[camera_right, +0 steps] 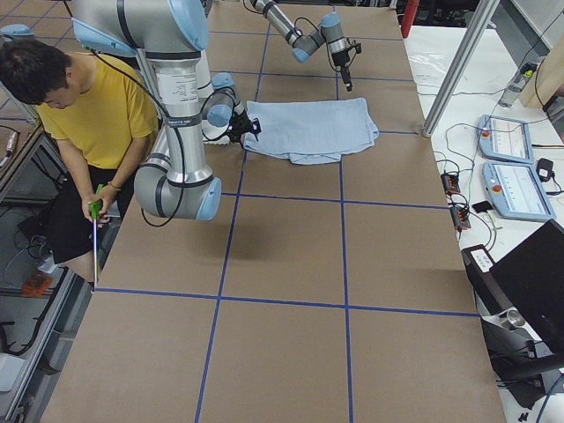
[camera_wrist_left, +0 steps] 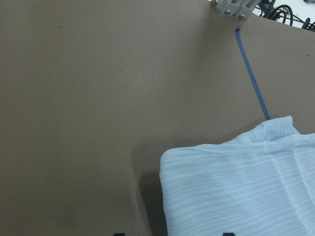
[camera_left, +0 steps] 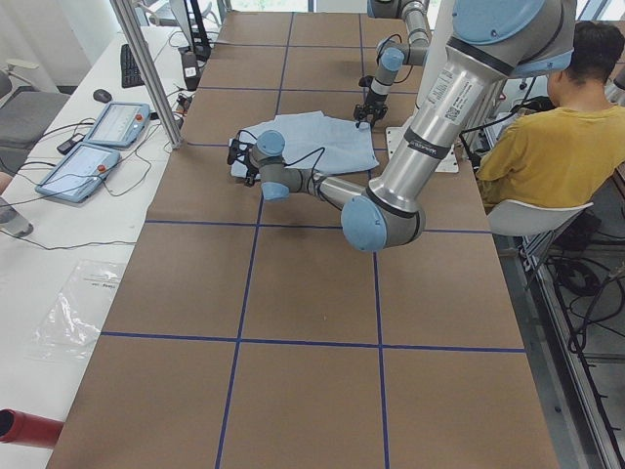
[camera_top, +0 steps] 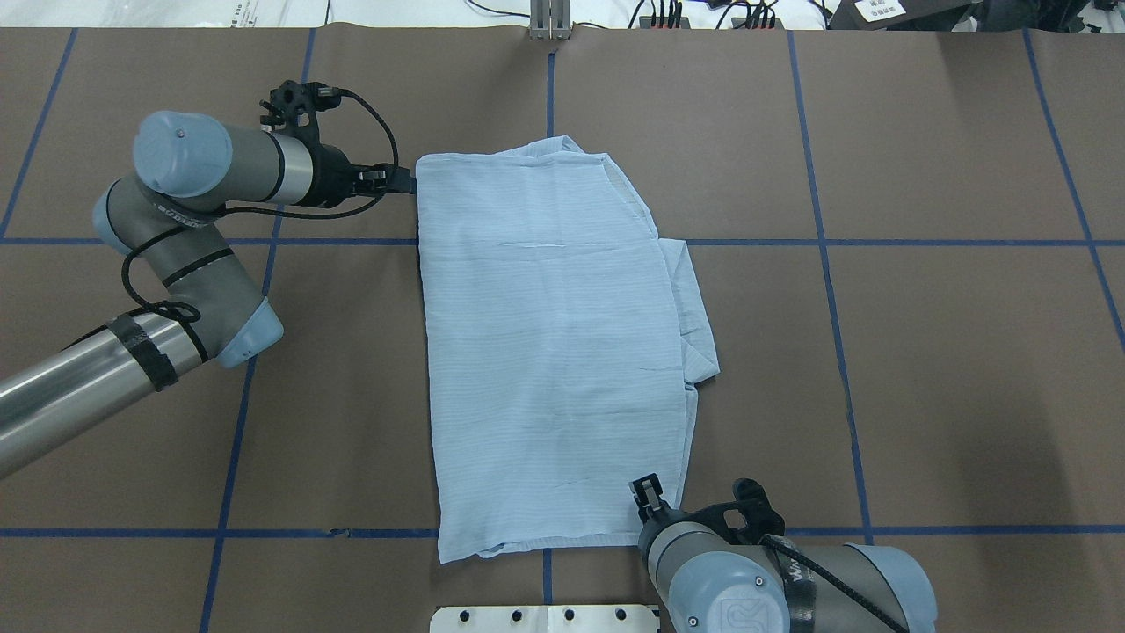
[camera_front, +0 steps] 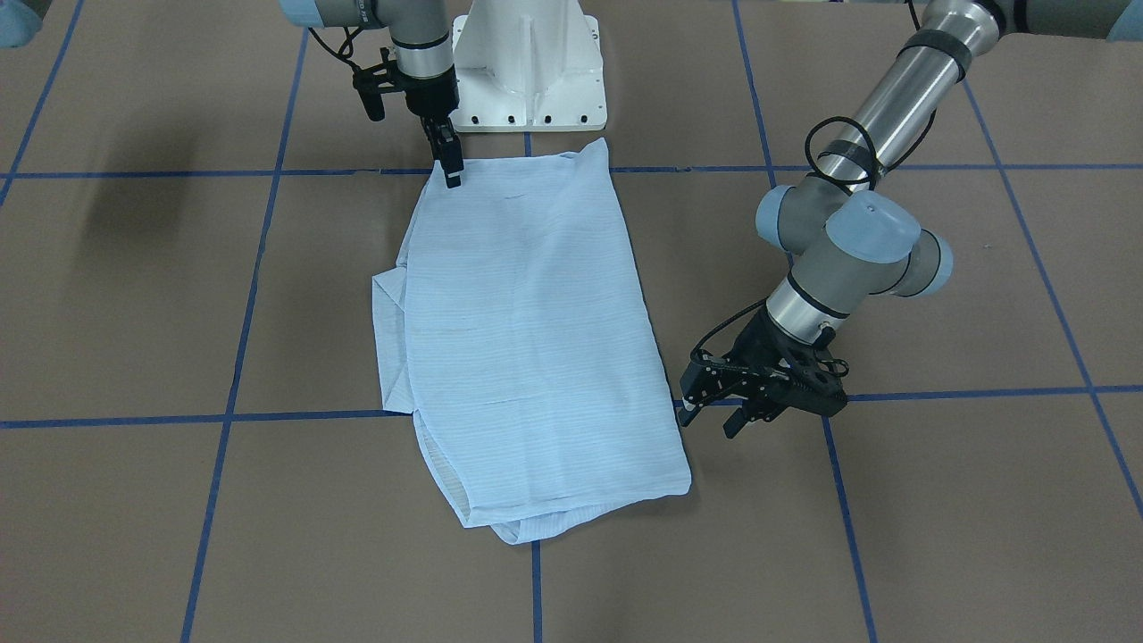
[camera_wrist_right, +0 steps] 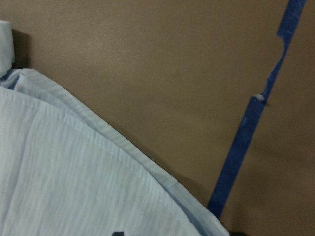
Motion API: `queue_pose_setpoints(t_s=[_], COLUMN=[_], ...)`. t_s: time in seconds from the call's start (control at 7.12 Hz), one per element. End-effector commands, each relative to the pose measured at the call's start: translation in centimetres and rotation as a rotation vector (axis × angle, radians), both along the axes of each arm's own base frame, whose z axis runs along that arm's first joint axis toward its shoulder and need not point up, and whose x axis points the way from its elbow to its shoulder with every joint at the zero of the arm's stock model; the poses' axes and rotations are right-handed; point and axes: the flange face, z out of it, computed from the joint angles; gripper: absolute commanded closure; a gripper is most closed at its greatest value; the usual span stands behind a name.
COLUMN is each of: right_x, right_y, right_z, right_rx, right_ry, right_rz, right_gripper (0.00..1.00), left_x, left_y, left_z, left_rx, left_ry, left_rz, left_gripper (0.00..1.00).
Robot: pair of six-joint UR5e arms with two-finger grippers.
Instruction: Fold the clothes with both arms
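- Shirt (camera_top: 554,352) is laid flat on the table (camera_top: 923,352), folded to a long rectangle.
- Left gripper (camera_front: 708,421): jaws are held apart with nothing gripped, and it is positioned just beside the shirt's far left corner.
- Right gripper (camera_front: 452,174): jaws are held apart and pointed down at the shirt's robot-side right corner. Contact cannot be judged.

Robotics lab: teach pendants (camera_right: 504,139) beside taped table (camera_right: 291,264).
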Motion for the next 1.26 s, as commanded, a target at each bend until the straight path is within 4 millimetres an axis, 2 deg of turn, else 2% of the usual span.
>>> queue_pose_setpoints(t_s=[0.0,0.28,0.42,0.56,0.84,0.98,1.12], right_x=[0.0,0.5,1.1,1.6,1.7,1.7,1.7], right_y=[0.0,-1.0,-1.4,-1.5,-1.3,-1.4,-1.4], right_z=[0.0,-0.5,-1.1,-1.5,-1.7,-1.7,-1.6], right_rx=[0.001,0.002,0.000,0.002,0.001,0.003,0.003], right_ry=[0.000,-0.013,-0.027,-0.036,-0.039,-0.041,-0.036], right_rz=[-0.001,0.013,0.018,0.020,0.018,0.020,0.020], right_gripper=[1.00,1.00,1.00,1.00,1.00,1.00,1.00], left_x=[-0.8,-1.2,-2.7,-4.1,-4.3,-4.7,-2.4], left_y=[0.8,1.3,3.3,6.9,18.7,23.5,27.0], left_z=[0.6,0.1,0.2,0.5,-0.1,-1.2,-2.9], left_rx=[0.001,-0.026,-0.075,-0.141,-0.358,-0.460,-0.595], left_ry=[0.001,0.029,0.070,0.122,0.243,0.300,0.305], left_rz=[0.000,-0.012,-0.024,-0.018,0.065,0.077,0.051], left_gripper=[0.27,0.27,0.27,0.27,0.27,0.27,0.26])
